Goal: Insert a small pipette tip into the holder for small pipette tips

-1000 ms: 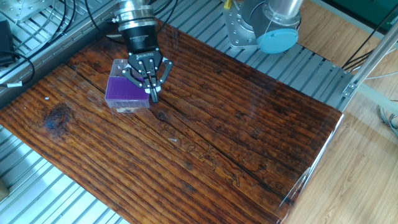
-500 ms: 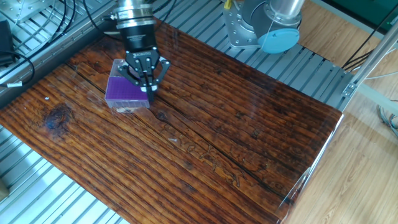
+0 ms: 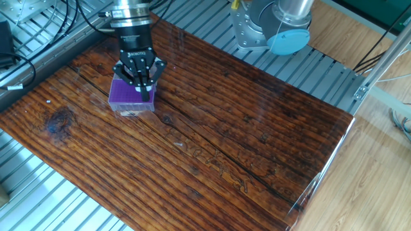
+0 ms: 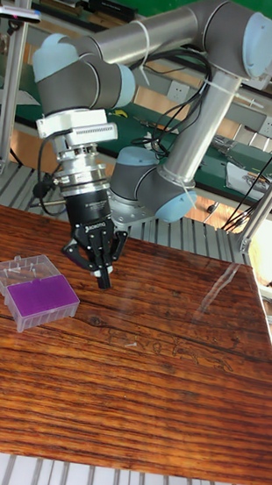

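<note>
The holder for small pipette tips (image 3: 127, 96) is a small clear box with a purple top grid. It stands on the wooden table at the far left, and in the tall fixed view the holder (image 4: 43, 299) has its clear lid (image 4: 17, 269) lying open behind it. My gripper (image 3: 144, 88) points down with its fingers pressed together, shut, over the holder's right part. In the tall fixed view the gripper (image 4: 104, 280) hangs just right of and above the box. I cannot make out a small pipette tip between the fingers.
The dark wooden table top (image 3: 212, 141) sits on a slotted aluminium frame. The arm's base (image 3: 270, 29) stands at the back edge. Black cables (image 3: 38, 32) trail at the far left behind the table.
The gripper has moved left and toward the back, from the holder's right edge to over its purple grid. Its fingers stayed shut and the holder has not moved.
</note>
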You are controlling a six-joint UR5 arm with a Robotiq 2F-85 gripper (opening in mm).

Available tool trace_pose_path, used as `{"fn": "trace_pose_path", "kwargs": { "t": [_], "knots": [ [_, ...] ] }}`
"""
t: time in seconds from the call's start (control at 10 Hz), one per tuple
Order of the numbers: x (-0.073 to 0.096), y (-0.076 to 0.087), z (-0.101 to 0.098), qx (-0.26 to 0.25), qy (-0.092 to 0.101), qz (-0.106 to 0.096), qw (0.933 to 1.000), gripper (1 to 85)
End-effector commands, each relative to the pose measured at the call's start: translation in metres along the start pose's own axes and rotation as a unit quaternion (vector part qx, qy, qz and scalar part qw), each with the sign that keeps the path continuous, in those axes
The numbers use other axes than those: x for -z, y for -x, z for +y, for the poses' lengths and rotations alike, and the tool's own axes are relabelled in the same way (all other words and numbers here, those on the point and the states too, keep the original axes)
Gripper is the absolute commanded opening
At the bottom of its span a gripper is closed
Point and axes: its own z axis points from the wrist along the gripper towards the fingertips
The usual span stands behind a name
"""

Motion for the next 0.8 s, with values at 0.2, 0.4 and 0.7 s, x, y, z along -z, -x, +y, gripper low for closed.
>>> {"fn": "trace_pose_path", "kwargs": {
  "t": [0.2,0.4,0.7],
  "knots": [
    [0.028,-0.078,-0.076,-0.067,-0.154,0.145,0.975,5.3],
    [0.019,-0.062,-0.059,-0.06,-0.119,0.116,0.9844,9.3],
    [0.011,-0.028,-0.049,-0.111,-0.095,0.047,0.9881,6.7]
  ]
}}
